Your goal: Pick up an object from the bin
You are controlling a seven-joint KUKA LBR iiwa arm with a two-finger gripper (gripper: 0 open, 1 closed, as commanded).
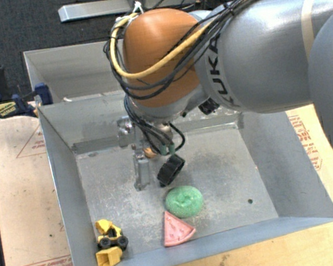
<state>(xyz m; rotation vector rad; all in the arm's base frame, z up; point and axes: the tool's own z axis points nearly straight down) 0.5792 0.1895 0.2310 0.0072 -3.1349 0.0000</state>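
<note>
My gripper hangs above the middle of the bin floor, open, with bare floor between its fingers. One grey finger points straight down; the other ends in a black pad. Just below and right of the black pad lies a round green lump, apart from the fingertips. A pink wedge shaped like a watermelon slice rests in front of the green lump, near the bin's front wall.
A small yellow toy loader with black wheels sits in the front left corner. The arm's orange cover and cables hang over the back of the bin. The bin's sloped walls close in on all sides.
</note>
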